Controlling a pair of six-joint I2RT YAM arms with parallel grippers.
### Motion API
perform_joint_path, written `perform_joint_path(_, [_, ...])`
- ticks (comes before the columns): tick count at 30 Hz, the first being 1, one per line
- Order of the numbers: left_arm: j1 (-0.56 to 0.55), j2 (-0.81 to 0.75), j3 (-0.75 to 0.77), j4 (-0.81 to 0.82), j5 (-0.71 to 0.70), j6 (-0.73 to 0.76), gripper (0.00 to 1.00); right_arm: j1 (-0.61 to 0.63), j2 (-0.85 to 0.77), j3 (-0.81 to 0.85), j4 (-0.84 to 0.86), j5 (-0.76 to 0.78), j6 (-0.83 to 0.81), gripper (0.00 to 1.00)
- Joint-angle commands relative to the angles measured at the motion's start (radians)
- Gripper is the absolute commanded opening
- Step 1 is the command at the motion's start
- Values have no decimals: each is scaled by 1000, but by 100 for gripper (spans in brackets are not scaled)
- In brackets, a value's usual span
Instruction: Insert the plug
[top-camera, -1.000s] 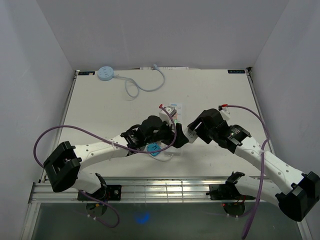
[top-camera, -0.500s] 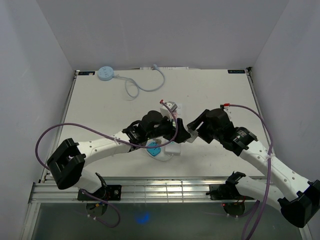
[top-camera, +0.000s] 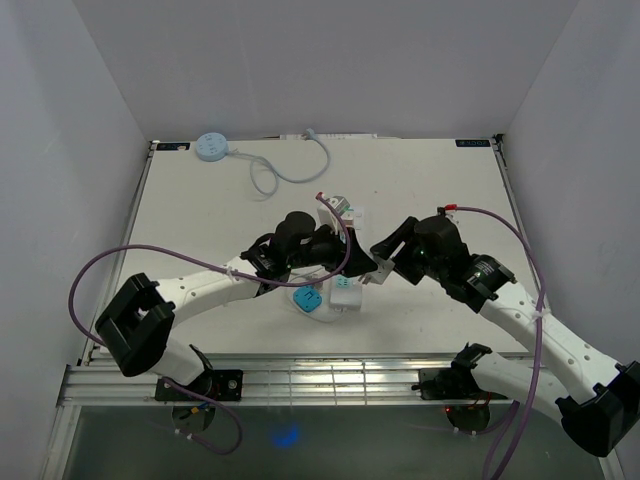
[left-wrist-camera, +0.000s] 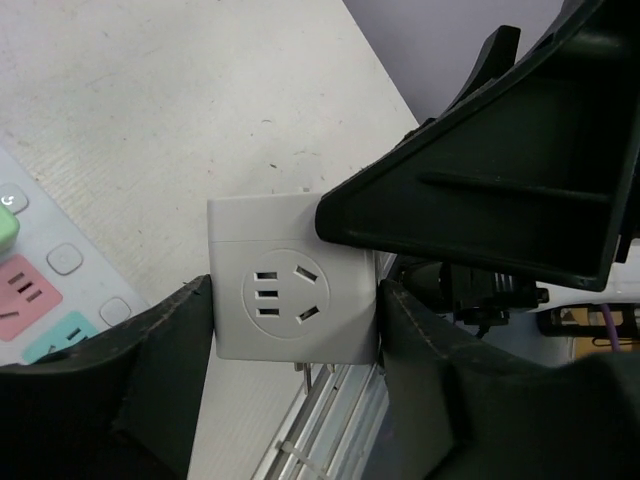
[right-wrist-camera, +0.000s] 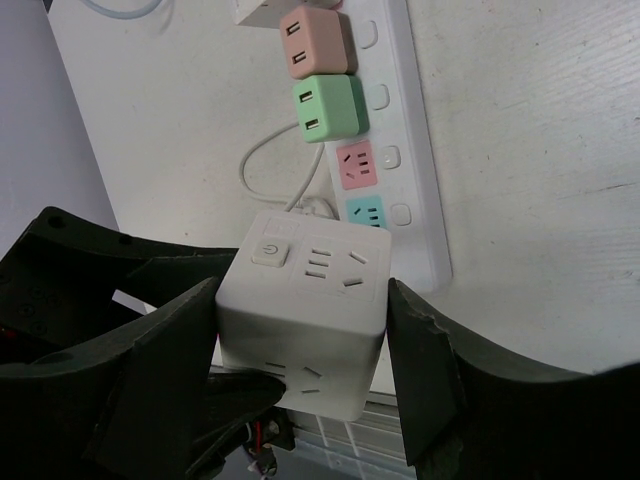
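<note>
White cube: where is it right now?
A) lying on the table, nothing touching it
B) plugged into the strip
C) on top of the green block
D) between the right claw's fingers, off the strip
D: in the right wrist view the white cube sits between the fingers of the right claw, with the power strip apart behind it.

White surface (top-camera: 430, 190): a round pale-blue disc (top-camera: 212, 146) at the far left corner — cable (top-camera: 300, 180) looping beside it — and a white power strip (right-wrist-camera: 418, 170) near the middle.
</note>
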Motion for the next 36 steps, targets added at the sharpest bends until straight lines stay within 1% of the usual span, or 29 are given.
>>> perform_joint_path(1, [-9, -16, -2, 48, 77, -9, 57, -3, -13, 0, 89, -20, -1, 34])
perform_joint_path(3, [-8, -19, -8, 54, 86, -10, 44, -3, -10, 0, 93, -23, -9, 36])
perform_joint_path(4, [-8, -19, -10, 56, 89, -9, 36, -5, -12, -1, 95, -23, -11, 37])
perform_joint_path(5, [-8, -22, -15, 59, 91, -10, 17, -5, -15, -1, 95, -17, -14, 40])
perform_joint_path(6, [-9, -24, -18, 59, 91, -9, 9, -5, -16, -3, 95, -12, -17, 43])
perform_joint_path(7, [-6, -30, -19, 59, 92, -7, 2, -5, -19, -1, 93, -6, -23, 46])
perform_joint_path(8, [-6, -33, -24, 57, 92, -6, 0, -7, -30, -3, 95, 0, -27, 53])
perform_joint_path(10, [-5, -45, -35, 59, 94, -3, 0, -7, -41, -6, 96, 14, -34, 61])
perform_joint_path(11, [-2, -58, -39, 59, 94, -1, 0, -8, -52, -6, 96, 17, -41, 75])
perform_joint_path(12, [1, -67, -45, 59, 98, 2, 0, -11, -56, -5, 96, 22, -47, 83])
perform_joint_path(14, [17, -91, -65, 63, 123, 0, 0, -17, -68, 2, 102, 25, -90, 98])
perform_joint_path(15, [26, -99, -73, 65, 137, -3, 0, -22, -70, 6, 101, 29, -110, 100])
perform_joint_path(17, [53, -130, -100, 65, 175, -9, 0, -42, -76, 18, 102, 31, -194, 94])
perform_joint_path(20, [101, -168, -137, 60, 216, -18, 0, -85, -88, 23, 131, -1, -318, 93])
perform_joint_path(21, [112, -197, -159, 59, 229, -18, 0, -97, -90, 22, 170, -55, -416, 92])
perform_joint_path(22, [135, -209, -169, 54, 239, -15, 0, -124, -88, 22, 181, -90, -463, 92])
perform_joint_path(23, [145, -222, -176, 45, 267, -12, 0, -140, -84, 20, 196, -194, -512, 90])
perform_joint_path(24, [156, -239, -183, 42, 285, -7, 0, -160, -79, 20, 211, -262, -565, 89])
perform_joint_path(25, [173, -245, -185, 39, 307, -3, 0, -209, -73, 23, 217, -321, -590, 89])
perform_joint_path(26, [178, -251, -185, 36, 327, 8, 0, -227, -59, 22, 237, -404, -615, 89])
perform_joint_path(27, [181, -259, -180, 31, 363, 17, 0, -246, -53, 25, 256, -555, -635, 89])
perform_joint_path(29, [182, -271, -170, 14, 393, 43, 0, -269, -29, 35, 266, -665, -682, 89])
perform_joint_path(30, [182, -269, -163, 11, 431, 51, 0, -269, -26, 35, 282, -760, -695, 89])
perform_joint_path(32, [182, -262, -141, -2, 465, 63, 0, -272, -22, 31, 315, -816, -718, 89])
perform_joint_path(33, [182, -260, -136, -1, 479, 71, 0, -270, -24, 19, 345, -886, -716, 89])
perform_joint_path(35, [182, -260, -124, -2, 509, 74, 0, -272, -21, -9, 421, -955, -687, 89])
perform_joint_path(36, [182, -265, -122, 1, 514, 74, 0, -273, -21, -21, 455, -1028, -667, 89])
